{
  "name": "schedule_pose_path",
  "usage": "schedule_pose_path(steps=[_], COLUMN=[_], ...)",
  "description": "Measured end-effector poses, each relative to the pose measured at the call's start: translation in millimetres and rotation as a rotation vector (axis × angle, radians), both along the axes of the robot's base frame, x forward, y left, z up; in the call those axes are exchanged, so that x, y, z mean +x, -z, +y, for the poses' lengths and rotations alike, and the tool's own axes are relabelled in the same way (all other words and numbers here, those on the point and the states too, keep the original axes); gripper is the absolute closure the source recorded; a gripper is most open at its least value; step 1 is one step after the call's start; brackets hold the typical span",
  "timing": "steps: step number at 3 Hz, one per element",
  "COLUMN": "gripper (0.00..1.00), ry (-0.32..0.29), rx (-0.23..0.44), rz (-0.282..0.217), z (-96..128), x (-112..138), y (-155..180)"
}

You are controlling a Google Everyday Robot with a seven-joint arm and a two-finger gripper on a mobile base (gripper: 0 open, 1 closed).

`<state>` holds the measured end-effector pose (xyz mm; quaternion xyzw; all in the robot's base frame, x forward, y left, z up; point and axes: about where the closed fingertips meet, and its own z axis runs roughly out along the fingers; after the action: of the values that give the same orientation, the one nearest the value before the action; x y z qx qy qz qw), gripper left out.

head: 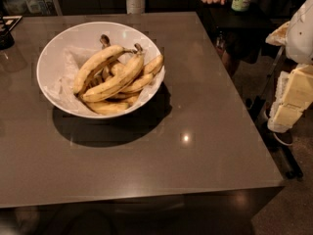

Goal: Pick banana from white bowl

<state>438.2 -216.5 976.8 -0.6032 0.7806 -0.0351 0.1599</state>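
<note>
Your gripper point(289, 99) hangs past the right edge of the table point(195, 131), well apart from the white bowl point(54, 48); its fingers are wide open. The banana point(117, 80) lies in the bowl.

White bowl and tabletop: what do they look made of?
White bowl: probably glazed ceramic or melamine; smooth, glossy rim. Paper lining: crumpled, matte white. Table: dark stone or laminate, semi-gloss; it mirrors a light spot. End effector: right edge, beside the table, cream, plastic-looking.
</note>
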Motion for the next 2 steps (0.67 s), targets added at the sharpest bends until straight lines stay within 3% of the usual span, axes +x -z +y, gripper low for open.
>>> schedule_pose_path(steps=[2], gripper=[0.00], ry=[-0.009], rx=[-0.003], rz=[-0.005], z=[2.8], x=[0.4], y=[-2.4])
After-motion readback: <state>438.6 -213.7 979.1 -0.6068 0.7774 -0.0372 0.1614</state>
